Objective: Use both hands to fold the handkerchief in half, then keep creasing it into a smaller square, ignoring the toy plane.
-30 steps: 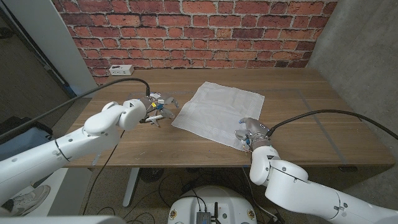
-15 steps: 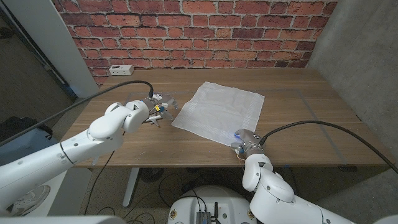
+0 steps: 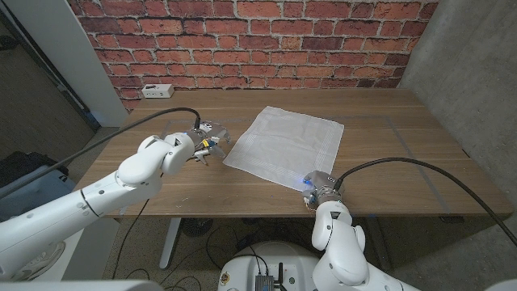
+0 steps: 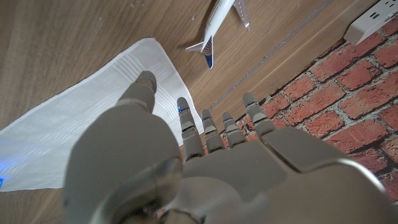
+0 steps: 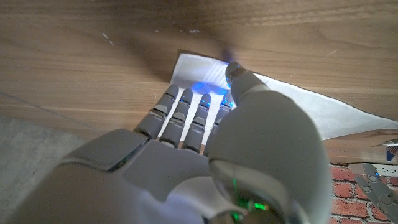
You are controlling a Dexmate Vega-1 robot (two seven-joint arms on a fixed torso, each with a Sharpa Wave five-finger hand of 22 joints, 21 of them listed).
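Nearest the robot, the right hand has drawn back along the table's near edge over the last second and now sits at the near right corner of the handkerchief. In the right wrist view its fingers extend together onto that corner; whether they pinch the cloth cannot be told. Further off, the left hand has edged toward the cloth's left corner, fingers spread, holding nothing, just short of contact. The handkerchief lies flat and unfolded at mid-table. Judgement: both hands are positioning; no fold begun. The toy plane lies under the left hand.
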